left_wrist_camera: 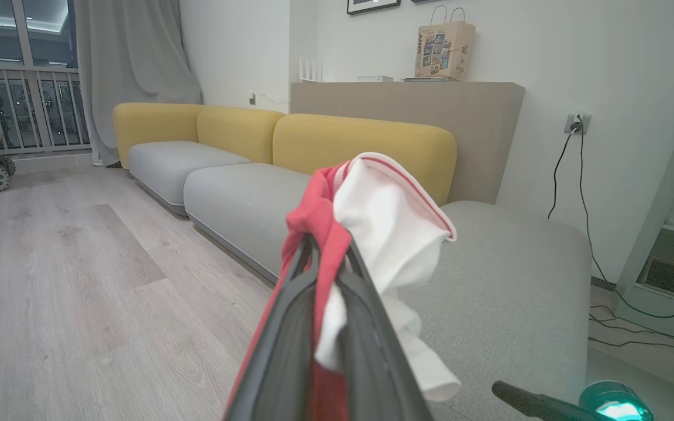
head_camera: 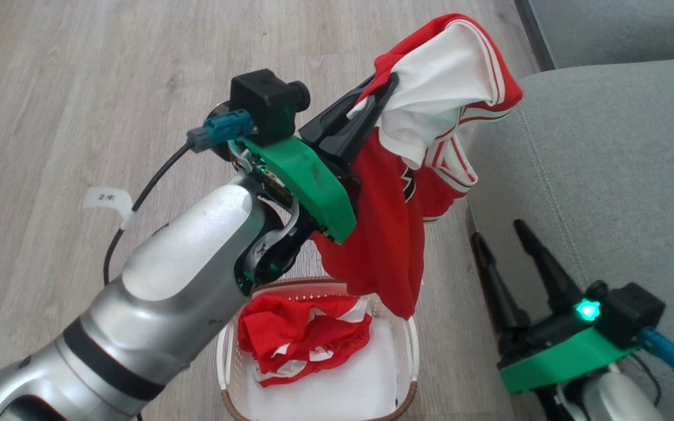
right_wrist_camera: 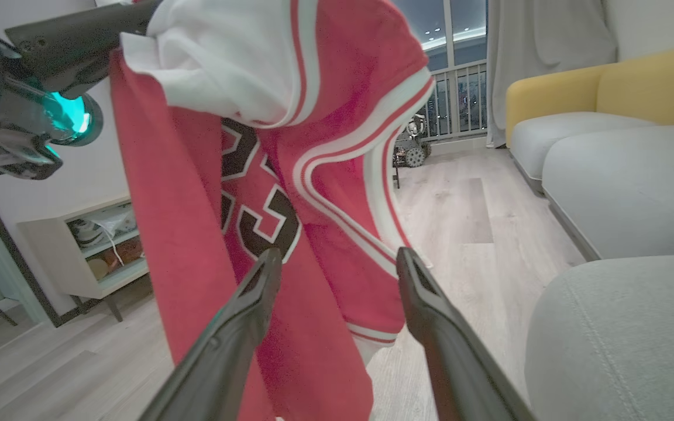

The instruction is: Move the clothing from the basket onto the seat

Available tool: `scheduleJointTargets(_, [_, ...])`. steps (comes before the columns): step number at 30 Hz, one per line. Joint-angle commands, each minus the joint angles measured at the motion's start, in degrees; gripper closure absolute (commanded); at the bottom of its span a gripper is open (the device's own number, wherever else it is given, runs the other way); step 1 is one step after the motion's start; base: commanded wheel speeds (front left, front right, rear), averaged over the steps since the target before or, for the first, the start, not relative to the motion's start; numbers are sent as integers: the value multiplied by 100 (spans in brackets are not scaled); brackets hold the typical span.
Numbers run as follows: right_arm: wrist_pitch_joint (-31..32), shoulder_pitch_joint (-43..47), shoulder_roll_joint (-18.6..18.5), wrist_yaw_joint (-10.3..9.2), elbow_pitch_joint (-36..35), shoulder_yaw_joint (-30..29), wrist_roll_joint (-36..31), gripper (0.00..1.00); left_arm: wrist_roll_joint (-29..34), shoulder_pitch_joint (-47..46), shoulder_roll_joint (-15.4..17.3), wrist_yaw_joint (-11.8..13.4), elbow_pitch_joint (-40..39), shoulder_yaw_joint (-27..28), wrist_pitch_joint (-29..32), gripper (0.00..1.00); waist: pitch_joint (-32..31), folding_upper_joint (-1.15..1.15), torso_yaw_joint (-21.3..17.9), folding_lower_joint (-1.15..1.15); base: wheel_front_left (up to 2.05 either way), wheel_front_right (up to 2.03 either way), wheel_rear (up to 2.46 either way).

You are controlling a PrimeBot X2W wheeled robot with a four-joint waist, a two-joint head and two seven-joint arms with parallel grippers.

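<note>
The left tool (head_camera: 388,85), raised over the pale wooden floor (head_camera: 79,88), is clamped on a bright red thin-fabric jersey with white panels and striped trim (head_camera: 389,234), which hangs above the small oval white plastic basket (head_camera: 410,345). A second crumpled red garment (head_camera: 302,336) lies inside it. Further right, the right tool (head_camera: 498,234) has its fingers apart at the edge of the large grey-green fabric seat cushion (head_camera: 606,164).

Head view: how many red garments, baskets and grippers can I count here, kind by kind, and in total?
Red garments: 2, hanging garment and crumpled garment
Baskets: 1, basket
Grippers: 2, left gripper and right gripper
Total: 5
</note>
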Motion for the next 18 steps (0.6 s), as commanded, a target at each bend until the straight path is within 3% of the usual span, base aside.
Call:
scheduleJointTargets(1, [-37, -188, -79, -1, -188, 125, 33, 0, 8, -333, 154, 23, -182, 286, -4, 100, 4, 0, 1, 1, 0, 0, 0])
scheduleJointTargets(10, [-37, -612, -379, -1, -285, 1158, 373, 0, -32, -342, 118, 7, -183, 234, 26, 100, 28, 0, 48, 1, 0, 0, 0])
scheduleJointTargets(18, [-36, -1355, -320, -1, 231, 1876, 562, 0, -65, -359, 65, -22, -182, 173, 63, 100, 45, 0, 200, 1, 0, 0, 0])
